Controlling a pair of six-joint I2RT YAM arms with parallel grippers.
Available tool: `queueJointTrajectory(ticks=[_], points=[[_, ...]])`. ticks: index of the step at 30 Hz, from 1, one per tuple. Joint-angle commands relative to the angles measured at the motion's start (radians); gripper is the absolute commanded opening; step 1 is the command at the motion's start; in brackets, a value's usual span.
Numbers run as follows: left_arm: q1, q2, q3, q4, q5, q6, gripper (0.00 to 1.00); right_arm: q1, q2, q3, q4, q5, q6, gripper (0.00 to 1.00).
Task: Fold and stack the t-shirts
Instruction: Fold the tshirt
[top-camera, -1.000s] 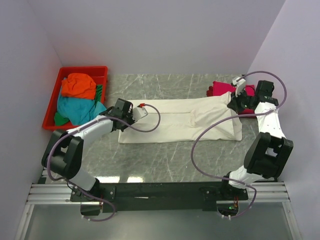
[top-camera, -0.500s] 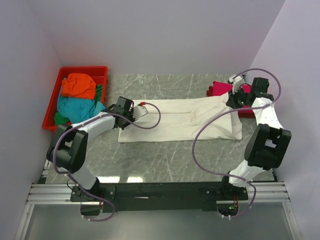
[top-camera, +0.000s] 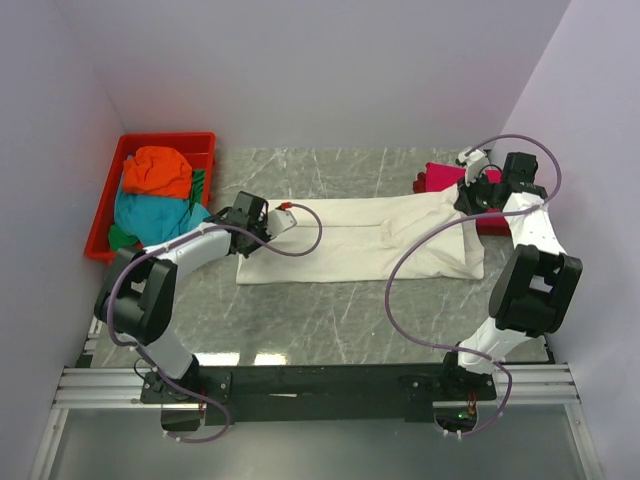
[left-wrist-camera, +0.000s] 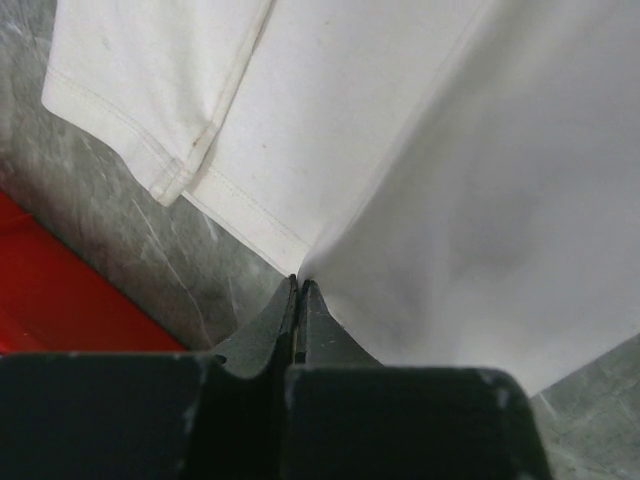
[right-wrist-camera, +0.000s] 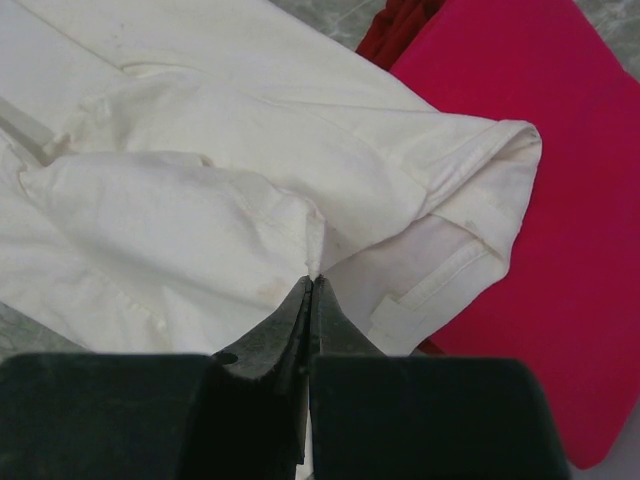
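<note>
Cream-white t-shirt (top-camera: 360, 240): lay flat across the middle of the table (top-camera: 330, 310). Your left gripper (left-wrist-camera: 299, 284) was pinching its left edge. Your right gripper (right-wrist-camera: 311, 282) was pinching a fold at its right end, which overlapped the magenta-pink t-shirt (right-wrist-camera: 540, 200). Orange t-shirt (top-camera: 160, 170) and teal t-shirt (top-camera: 150, 215): heaped in the red tray (top-camera: 170, 140).

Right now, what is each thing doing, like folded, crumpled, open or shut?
cream-white t-shirt: spread out on the table, pinched at both ends
left gripper: shut on its edge
right gripper: shut on its cloth
magenta-pink t-shirt: lying flat, partly under the white one
orange t-shirt: crumpled in the red tray
teal t-shirt: crumpled in the red tray
</note>
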Motion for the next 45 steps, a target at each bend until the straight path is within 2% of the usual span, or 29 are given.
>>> queueJointTrajectory(ticks=[1,2,3,5,6,7,8,9,10,12,14,18,19,23,28,33,40,45], points=[[0.008,0.014,0.047,0.005,-0.011,0.011,0.01,0.009,0.007,0.052,0.041,0.025,0.021,0.0],[0.008,0.019,0.05,0.004,-0.015,0.008,0.01,0.012,0.014,0.054,0.043,0.034,0.022,0.02],[0.008,0.022,0.056,0.002,-0.021,-0.012,0.01,0.014,0.017,0.052,0.047,0.048,0.027,0.09],[0.008,0.026,0.085,-0.004,-0.063,-0.044,0.15,0.023,0.032,0.046,0.063,0.126,0.05,0.23],[0.008,0.022,0.096,-0.01,-0.076,-0.075,0.22,0.024,0.033,0.039,0.066,0.161,0.061,0.35],[0.006,0.014,0.117,-0.012,-0.102,-0.095,0.37,0.024,0.032,0.031,0.087,0.188,0.065,0.4],[0.006,-0.012,0.13,-0.018,-0.116,-0.115,0.46,0.024,0.015,0.019,0.104,0.23,0.07,0.45],[0.003,-0.03,0.139,-0.03,-0.127,-0.153,0.52,0.024,0.0,-0.007,0.119,0.251,0.075,0.51],[0.001,-0.052,0.144,-0.038,-0.135,-0.161,0.57,0.024,-0.017,-0.016,0.13,0.255,0.069,0.52],[-0.012,-0.145,0.125,-0.016,-0.141,-0.187,0.57,0.032,-0.061,-0.026,0.112,0.2,0.033,0.57],[-0.022,-0.257,0.073,-0.001,-0.138,-0.216,0.59,0.055,-0.069,-0.009,0.005,0.087,-0.023,0.62],[-0.028,-0.443,-0.049,0.034,-0.075,-0.294,0.66,0.196,-0.003,0.055,-0.159,0.042,-0.145,0.62],[-0.028,-0.482,-0.11,0.045,-0.054,-0.307,0.69,0.258,0.015,0.068,-0.178,0.054,-0.145,0.62],[-0.035,-0.732,-0.269,0.118,0.009,-0.345,0.75,0.371,0.157,0.173,-0.239,0.129,-0.165,0.61],[-0.04,-0.917,-0.408,0.218,0.023,-0.37,0.8,0.449,0.251,0.247,-0.357,0.229,-0.382,0.62],[-0.04,-0.914,-0.407,0.226,0.02,-0.371,0.79,0.5,0.273,0.217,-0.356,0.347,-0.505,0.63],[-0.04,-0.882,-0.395,0.219,0.051,-0.371,0.77,0.52,0.331,0.23,-0.362,0.449,-0.527,0.59],[-0.04,-0.882,-0.398,0.219,0.052,-0.37,0.77,0.529,0.353,0.23,-0.342,0.475,-0.495,0.41]])
